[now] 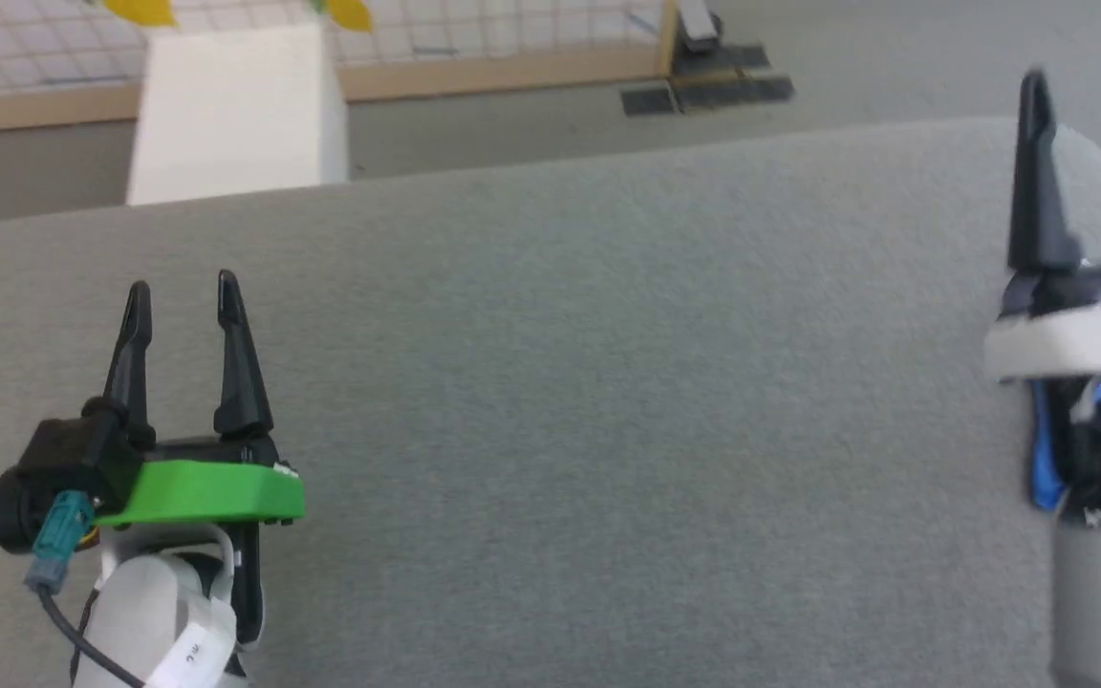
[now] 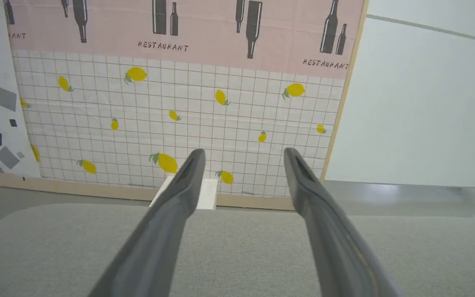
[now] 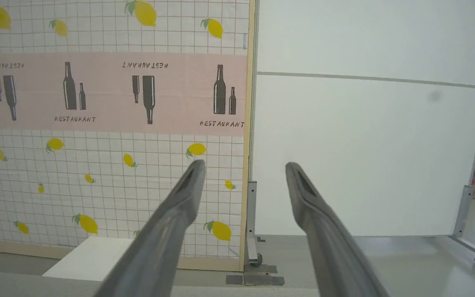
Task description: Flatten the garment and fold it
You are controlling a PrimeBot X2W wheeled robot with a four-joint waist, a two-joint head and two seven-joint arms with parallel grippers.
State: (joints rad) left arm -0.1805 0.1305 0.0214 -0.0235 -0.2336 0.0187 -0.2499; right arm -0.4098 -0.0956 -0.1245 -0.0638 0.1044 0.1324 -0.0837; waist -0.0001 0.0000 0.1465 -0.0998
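Observation:
The garment is mostly out of view. My left gripper (image 1: 183, 290) hovers open over the grey fabric-covered table (image 1: 560, 382) at the lower left of the head view, with nothing between its fingers. In the left wrist view the left gripper (image 2: 243, 153) points across the table toward the wall. My right gripper (image 1: 1090, 81) stands open and higher at the right edge, partly cut off. In the right wrist view the right gripper (image 3: 243, 166) has its fingers spread, holding nothing.
A white box (image 1: 235, 110) stands on the floor beyond the table's far edge. Behind it is a lemon-patterned panel (image 2: 171, 119) with a wooden base. A white partition on wheels (image 3: 365, 144) stands to the right. Dark floor mats (image 1: 703, 91) lie near the panel's foot.

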